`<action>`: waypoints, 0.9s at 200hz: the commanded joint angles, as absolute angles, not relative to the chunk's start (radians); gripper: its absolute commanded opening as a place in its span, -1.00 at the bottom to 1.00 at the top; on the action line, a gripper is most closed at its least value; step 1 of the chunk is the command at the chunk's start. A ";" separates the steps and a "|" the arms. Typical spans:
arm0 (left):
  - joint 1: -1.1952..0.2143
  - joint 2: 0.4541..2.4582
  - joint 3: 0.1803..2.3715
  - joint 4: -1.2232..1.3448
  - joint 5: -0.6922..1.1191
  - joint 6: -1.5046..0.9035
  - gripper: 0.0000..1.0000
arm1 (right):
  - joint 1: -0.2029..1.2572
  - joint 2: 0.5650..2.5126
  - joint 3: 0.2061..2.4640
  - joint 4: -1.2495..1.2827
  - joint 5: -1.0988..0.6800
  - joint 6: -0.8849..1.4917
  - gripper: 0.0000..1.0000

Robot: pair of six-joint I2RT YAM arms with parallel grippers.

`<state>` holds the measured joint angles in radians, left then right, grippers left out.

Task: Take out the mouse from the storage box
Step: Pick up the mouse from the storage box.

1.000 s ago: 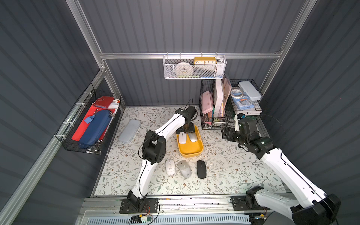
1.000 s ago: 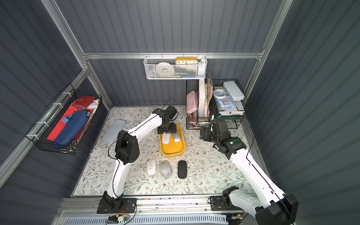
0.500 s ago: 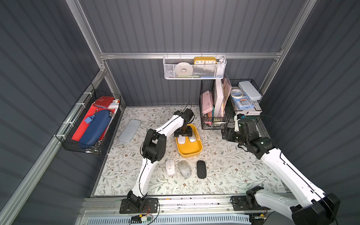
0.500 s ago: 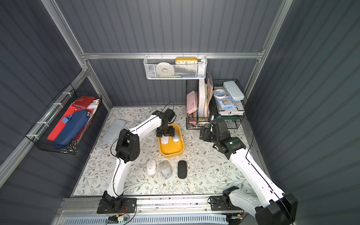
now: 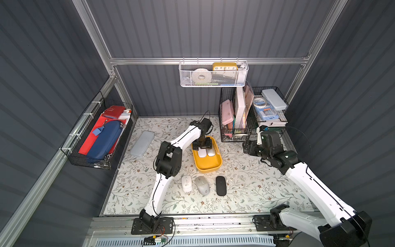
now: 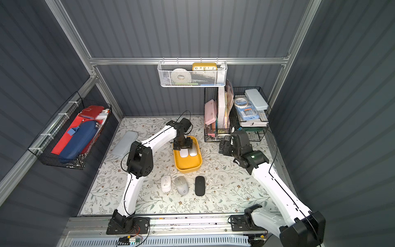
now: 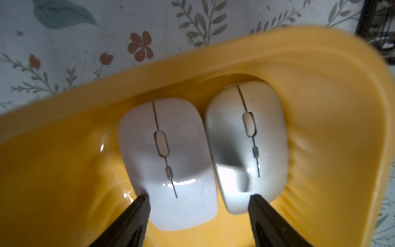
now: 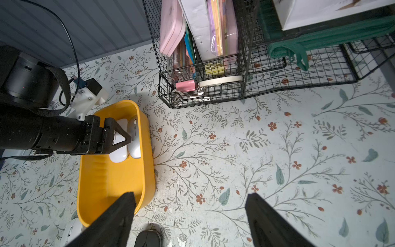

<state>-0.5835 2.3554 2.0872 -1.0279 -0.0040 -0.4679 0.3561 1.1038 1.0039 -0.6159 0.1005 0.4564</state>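
Mouse at storage box far end: prob. light, rigid, glossy = slip risk; flanks to be pinched. Left gripper spread astride, not clamped; right gripper spread, empty.

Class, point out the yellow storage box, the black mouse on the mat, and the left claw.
storage box [image 5: 208, 164]: in a top view, bare yellow floor.
black mouse [image 5: 221, 185]: in a top view, middle of its back.
left claw [image 7: 198, 198]: left wrist view, midway between its fingertips.

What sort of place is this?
Probably a robot test booth dressed as a desk: two arms bolted to a rail, wire baskets of stationery, computer mice on a floral mat.
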 commanded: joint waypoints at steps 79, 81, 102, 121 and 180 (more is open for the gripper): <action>-0.592 2.330 2.045 -1.080 -0.084 -0.627 0.66 | 0.350 1.092 0.996 -0.586 0.079 0.458 0.72; -0.593 2.331 2.041 -1.077 -0.080 -0.630 0.66 | 0.350 1.091 0.996 -0.586 0.080 0.458 0.72; -0.601 2.344 2.015 -1.063 -0.068 -0.675 0.67 | 0.350 1.084 0.994 -0.587 0.078 0.460 0.73; -0.606 2.366 2.027 -1.069 -0.059 -0.688 0.69 | 0.350 1.082 0.993 -0.585 0.072 0.463 0.72; -0.614 2.418 2.081 -1.112 -0.148 -0.767 0.38 | 0.348 1.078 0.977 -0.566 0.052 0.466 0.73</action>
<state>-0.6090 2.3558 2.0617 -1.0721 -0.0971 -0.6971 0.3534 1.0897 0.9882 -0.5934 0.0719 0.4576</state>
